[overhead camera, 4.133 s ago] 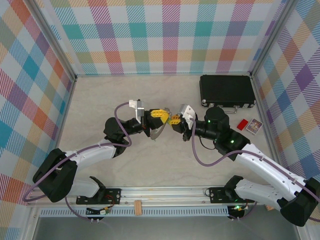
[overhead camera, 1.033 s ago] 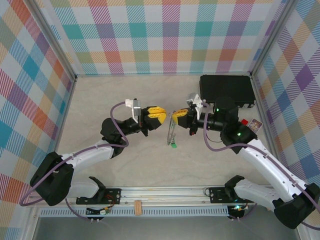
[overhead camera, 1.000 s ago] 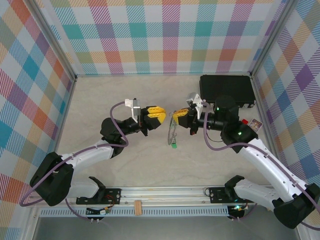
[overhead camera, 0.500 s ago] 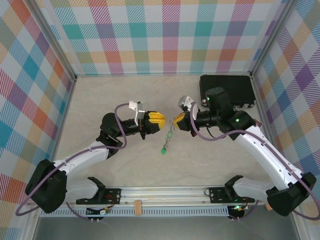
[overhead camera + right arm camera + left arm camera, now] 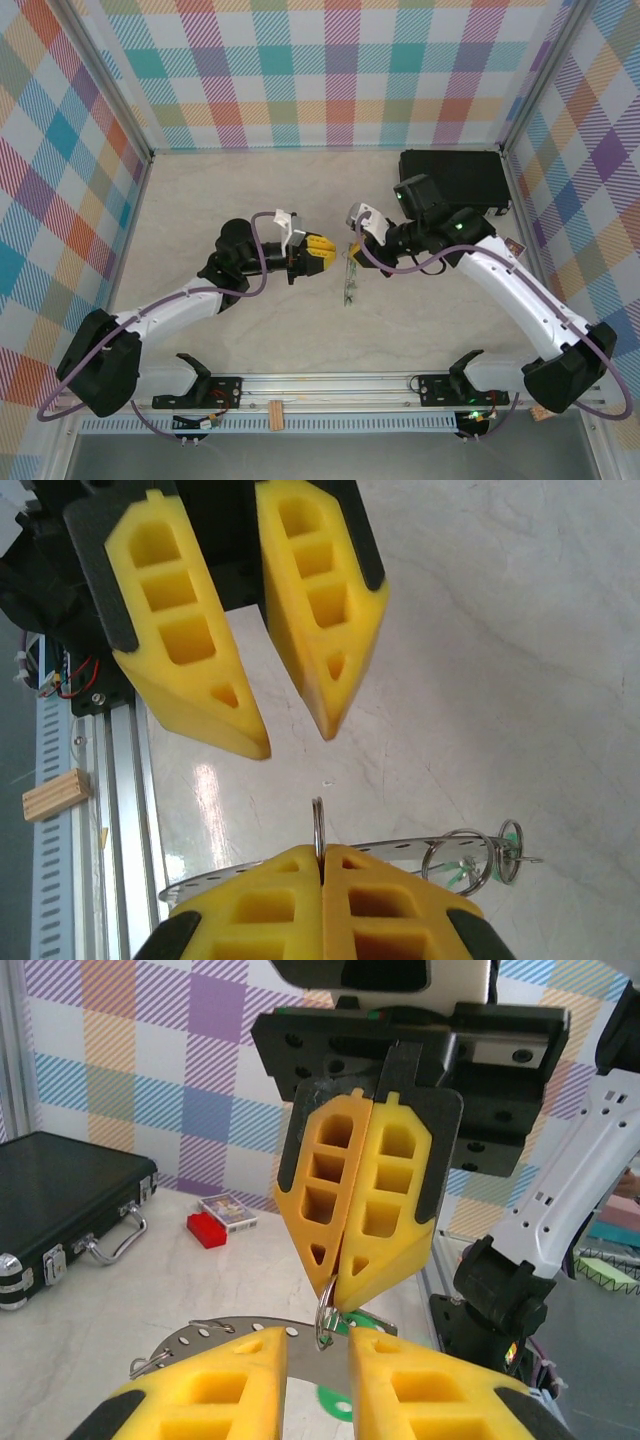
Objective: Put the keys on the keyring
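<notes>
Three plaid walls [image 5: 330, 70]; pale marbled table [image 5: 200, 200] beneath keyring [image 5: 350, 275]; black case [image 5: 475, 168] behind

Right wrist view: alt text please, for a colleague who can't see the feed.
The right gripper is shut on a small metal loop, with the keyring running as a flat grey band just behind it and green-tagged keys at the band's right end. Opposite, the left gripper points at the loop, its yellow fingers slightly apart.
</notes>
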`<state>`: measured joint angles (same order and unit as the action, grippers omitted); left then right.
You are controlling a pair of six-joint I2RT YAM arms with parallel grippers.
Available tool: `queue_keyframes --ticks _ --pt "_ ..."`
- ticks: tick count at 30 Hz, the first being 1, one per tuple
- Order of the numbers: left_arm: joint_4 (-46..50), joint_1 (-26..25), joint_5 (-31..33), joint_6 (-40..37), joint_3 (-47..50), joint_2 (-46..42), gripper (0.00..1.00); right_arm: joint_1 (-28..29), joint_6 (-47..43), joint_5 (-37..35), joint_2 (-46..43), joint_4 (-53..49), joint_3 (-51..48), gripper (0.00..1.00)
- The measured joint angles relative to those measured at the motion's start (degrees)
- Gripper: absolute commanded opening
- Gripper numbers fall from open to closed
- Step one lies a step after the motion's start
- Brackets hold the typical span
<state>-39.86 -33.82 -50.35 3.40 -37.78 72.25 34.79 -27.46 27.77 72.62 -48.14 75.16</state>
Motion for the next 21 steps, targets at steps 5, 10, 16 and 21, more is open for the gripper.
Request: queue_keyframes --ticks 5,10,16,21 --pt "2.0 -0.2 -0.2 -1.2 -0.7 1.0 0.23 1.0 -1.1 -0.3 2.2 -1.2 2.3 0.0" --pt "4.5 -0.7 -0.2 -3.1 -1.4 1.3 0.23 1.6 -1.8 -0.3 2.8 -2.1 2.6 0.0" --pt "6.1 -1.7 -0.3 -4.6 -1.8 1.4 0.22 1.6 -1.9 -0.3 2.8 -2.5 2.6 0.0" --pt "6.8 -1.8 -1.1 -4.8 -2.0 2.0 0.2 1.7 -2.0 -0.2 2.8 -2.5 2.6 0.0"
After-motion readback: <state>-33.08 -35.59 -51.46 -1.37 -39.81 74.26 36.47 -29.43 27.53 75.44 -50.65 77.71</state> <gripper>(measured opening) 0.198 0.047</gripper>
